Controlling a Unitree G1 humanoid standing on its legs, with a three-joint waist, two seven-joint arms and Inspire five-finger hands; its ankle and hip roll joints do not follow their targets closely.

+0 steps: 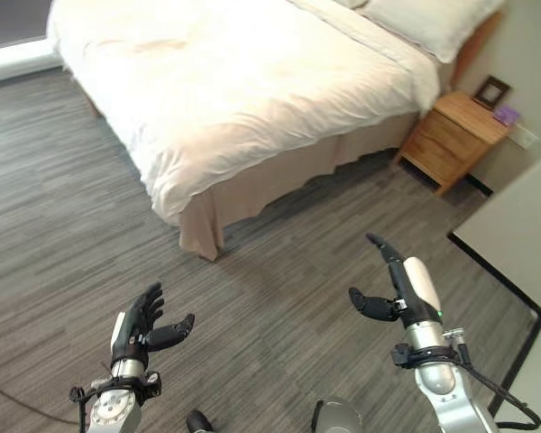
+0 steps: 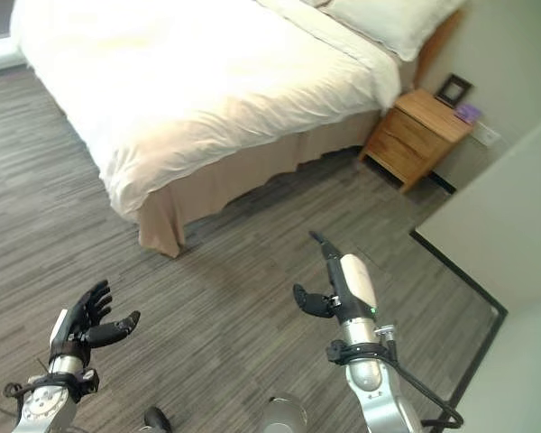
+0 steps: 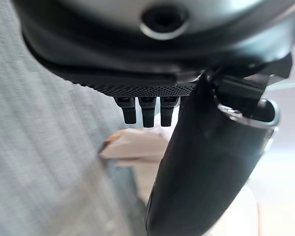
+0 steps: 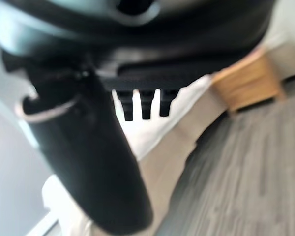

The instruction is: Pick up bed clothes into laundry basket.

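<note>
A bed with a white duvet (image 1: 243, 81) and a beige skirt (image 1: 279, 180) stands ahead of me. A white pillow (image 1: 433, 23) lies at its head, to the far right. My left hand (image 1: 144, 325) hangs open over the grey floor at the lower left, holding nothing. My right hand (image 1: 406, 289) is open at the lower right, its fingers pointing towards the bed and its thumb out to the side. Both hands are well short of the bed's near corner (image 1: 198, 239).
A wooden nightstand (image 1: 455, 135) with a small picture frame (image 1: 491, 90) and a purple thing (image 1: 506, 114) stands right of the bed. A white wall corner with a dark baseboard (image 1: 500, 280) juts in at the right. Grey plank floor (image 1: 279, 298) lies between me and the bed.
</note>
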